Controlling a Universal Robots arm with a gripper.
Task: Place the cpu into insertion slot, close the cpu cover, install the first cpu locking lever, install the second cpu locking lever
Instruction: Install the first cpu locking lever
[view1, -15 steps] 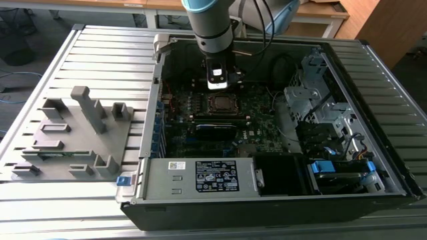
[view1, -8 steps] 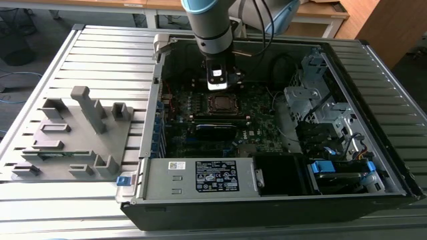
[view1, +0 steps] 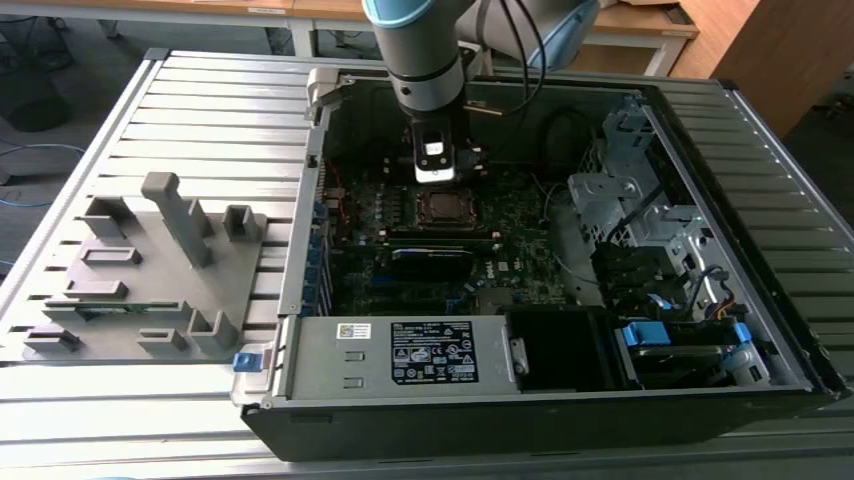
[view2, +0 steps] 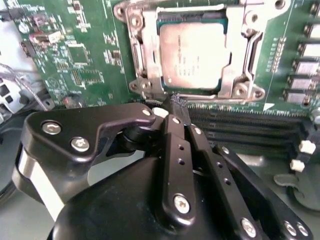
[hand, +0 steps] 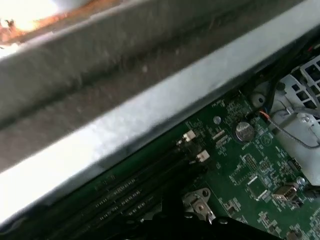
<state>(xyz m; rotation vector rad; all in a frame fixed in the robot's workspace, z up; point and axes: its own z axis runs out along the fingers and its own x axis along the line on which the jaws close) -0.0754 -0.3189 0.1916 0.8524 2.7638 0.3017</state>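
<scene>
1. The end effector (view2: 175, 102) hangs inside the open case, its two black fingers (view2: 172, 145) pressed together at the tips with nothing between them. In the second wrist view the tips sit just off one edge of the socket, touching or nearly touching the board there; which, I cannot tell.
2. The case (view1: 747, 130) lies on its side on the slatted tabletop (view1: 200, 110) with its side panel off. It holds the green board (view2: 85, 55), a power supply (view1: 400, 355) along the near wall, and drive cages (view1: 621, 190) at the exterior view's right.
3. A grey fixture (view1: 147, 270) with upright posts stands on the tabletop, well apart at the exterior view's left.
4. The slot (view1: 441, 208) lies just in front of the end effector in the exterior view, near the middle of the board.
5. The cover (view2: 145, 60), a silvery frame, appears to lie flat around the chip, though I cannot be sure it is fully down.
6. The cpu (view2: 195, 55) sits in the slot with its metal top facing up, framed by the cover, so the placing looks done.
7. Long dark memory slots (view2: 240, 125) run alongside the fingertips, just past the socket's near edge.
</scene>
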